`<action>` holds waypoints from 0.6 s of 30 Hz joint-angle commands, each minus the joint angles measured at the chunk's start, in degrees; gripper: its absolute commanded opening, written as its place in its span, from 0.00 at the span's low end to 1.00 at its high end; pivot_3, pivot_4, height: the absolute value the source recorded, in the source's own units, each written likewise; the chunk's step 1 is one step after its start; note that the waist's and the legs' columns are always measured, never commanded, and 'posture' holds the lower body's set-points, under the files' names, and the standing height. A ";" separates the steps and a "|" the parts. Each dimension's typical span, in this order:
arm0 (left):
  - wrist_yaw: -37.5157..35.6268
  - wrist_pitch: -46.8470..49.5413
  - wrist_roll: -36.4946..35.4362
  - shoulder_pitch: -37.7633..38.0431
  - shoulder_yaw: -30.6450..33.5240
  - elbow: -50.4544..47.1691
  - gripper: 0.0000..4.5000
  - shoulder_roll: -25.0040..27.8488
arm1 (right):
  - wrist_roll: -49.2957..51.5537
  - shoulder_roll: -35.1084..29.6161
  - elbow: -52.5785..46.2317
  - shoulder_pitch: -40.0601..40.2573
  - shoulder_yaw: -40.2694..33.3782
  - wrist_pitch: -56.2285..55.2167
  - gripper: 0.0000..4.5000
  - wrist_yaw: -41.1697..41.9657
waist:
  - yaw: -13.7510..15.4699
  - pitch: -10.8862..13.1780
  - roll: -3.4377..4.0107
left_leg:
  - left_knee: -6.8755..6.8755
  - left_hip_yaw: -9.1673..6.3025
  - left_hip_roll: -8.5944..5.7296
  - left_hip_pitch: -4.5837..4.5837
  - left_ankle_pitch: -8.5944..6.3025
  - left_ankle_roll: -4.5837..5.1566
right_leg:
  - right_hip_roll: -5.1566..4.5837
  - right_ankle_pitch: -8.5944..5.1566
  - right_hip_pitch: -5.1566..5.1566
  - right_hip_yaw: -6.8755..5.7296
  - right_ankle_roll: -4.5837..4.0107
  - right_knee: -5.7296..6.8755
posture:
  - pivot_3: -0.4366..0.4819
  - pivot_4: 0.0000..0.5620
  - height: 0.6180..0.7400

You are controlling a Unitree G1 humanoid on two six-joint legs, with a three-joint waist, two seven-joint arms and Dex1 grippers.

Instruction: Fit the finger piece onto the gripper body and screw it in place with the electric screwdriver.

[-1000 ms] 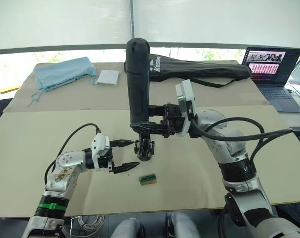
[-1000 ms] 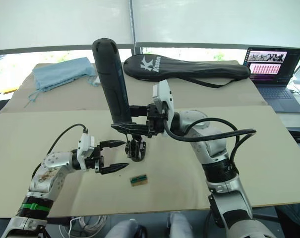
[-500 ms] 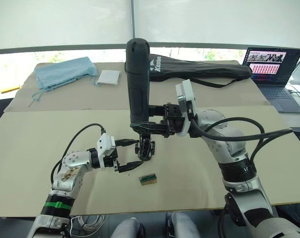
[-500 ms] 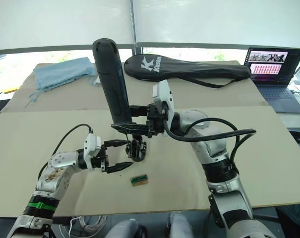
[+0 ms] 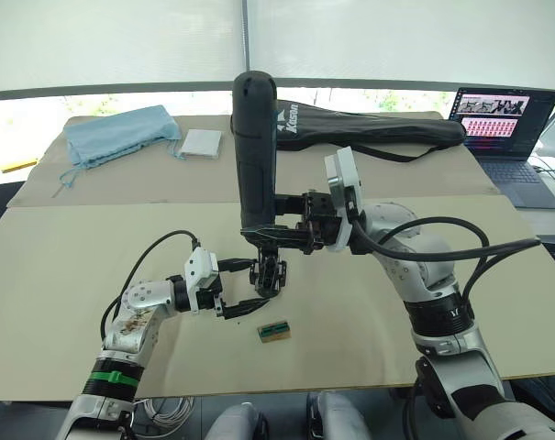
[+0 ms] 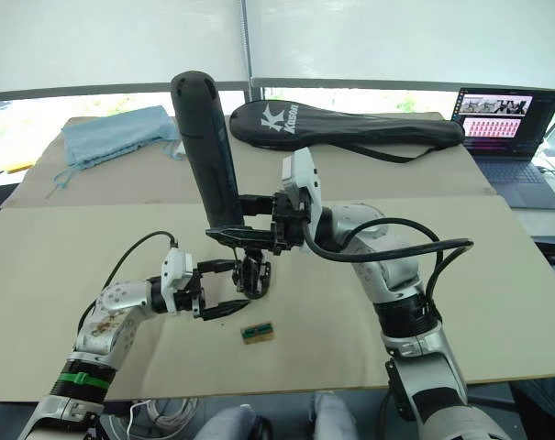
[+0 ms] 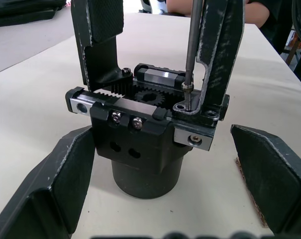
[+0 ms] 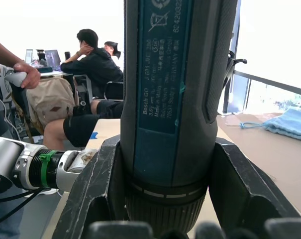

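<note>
The electric screwdriver (image 5: 255,156) stands upright, its lower end clamped in my right gripper (image 5: 279,235), which is shut on it. Its thin silver bit (image 7: 190,45) points down onto a screw at the foot of the finger piece (image 7: 218,55). That piece stands upright on the gripper body (image 7: 140,134), opposite a second black finger. The gripper body (image 5: 268,275) rests on its round base on the table. My left gripper (image 5: 255,284) is open, one finger on each side of the body with small gaps between.
A small tan-and-green block (image 5: 273,331) lies just in front of the gripper body. At the back lie a black racket bag (image 5: 378,128), a blue cloth (image 5: 121,133) and a white pad (image 5: 201,143). A laptop (image 5: 502,128) sits far right. People sit in the background (image 8: 90,64).
My left gripper has moved right, from clear of the gripper body to straddling it, still open. The right gripper and screwdriver have stayed put.
</note>
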 commanded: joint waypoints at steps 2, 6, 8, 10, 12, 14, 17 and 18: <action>-0.06 -1.81 0.24 -0.37 -0.11 0.05 1.00 -0.21 | 0.38 0.23 -1.36 -1.03 -1.38 -1.86 0.43 0.16 | 0.01 0.00 0.00 | 0.00 0.00 0.00 0.00 0.00 0.00 | 0.00 0.00 0.00 0.03 0.00 0.00 | 0.48 0.27 1.00; -0.17 -2.31 0.20 -0.25 -0.15 0.55 1.00 -0.18 | 0.22 0.24 -1.28 -1.05 -1.42 -2.07 0.43 0.17 | 0.02 0.00 0.00 | 0.00 -0.01 0.00 0.00 0.00 0.00 | -0.01 0.00 0.00 0.12 0.00 0.00 | 0.48 0.27 1.00; -0.48 -2.73 0.13 -0.20 0.03 1.09 1.00 -0.05 | 0.15 0.28 -1.24 -1.09 -1.49 -2.16 0.43 0.22 | 0.01 0.00 0.00 | 0.00 -0.01 0.00 0.00 0.00 0.00 | -0.01 0.00 0.00 0.13 0.00 0.00 | 0.48 0.27 1.00; -0.92 -3.25 0.00 -0.21 0.27 1.84 1.00 0.08 | 0.24 0.26 -1.21 -1.17 -1.63 -2.09 0.43 0.30 | 0.00 0.00 0.00 | 0.00 -0.01 0.00 0.00 0.00 0.01 | -0.01 0.00 -0.01 0.14 0.00 0.00 | 0.48 0.27 1.00; -1.22 -3.62 -0.08 -0.18 0.40 2.27 1.00 0.16 | 0.33 0.21 -1.33 -1.16 -1.69 -2.00 0.43 0.33 | 0.00 0.00 0.00 | 0.00 -0.01 0.00 0.00 0.00 0.01 | 0.00 0.00 -0.01 0.14 0.00 0.01 | 0.48 0.27 1.00; -1.47 -4.04 -0.15 -0.23 0.48 2.75 1.00 0.16 | 0.54 0.14 -1.43 -1.16 -1.74 -1.77 0.43 0.46 | 0.01 0.00 0.00 | 0.00 -0.01 0.00 -0.01 0.00 0.01 | -0.01 0.00 -0.02 0.14 0.00 0.01 | 0.48 0.27 1.00; -1.65 -4.60 -0.15 -0.25 0.46 3.33 1.00 0.04 | 0.75 0.09 -1.49 -1.17 -1.80 -1.59 0.43 0.61 | 0.02 0.00 0.00 | 0.00 -0.01 0.00 -0.01 -0.01 0.01 | -0.02 0.00 -0.02 0.15 0.00 0.00 | 0.48 0.27 1.00; -1.64 -4.74 -0.08 -0.23 0.40 3.46 1.00 -0.03 | 0.74 0.08 -1.48 -1.17 -1.81 -1.61 0.43 0.63 | 0.02 0.00 0.00 | 0.00 -0.01 0.00 -0.01 -0.01 0.01 | -0.02 0.00 -0.02 0.15 0.00 0.01 | 0.48 0.27 1.00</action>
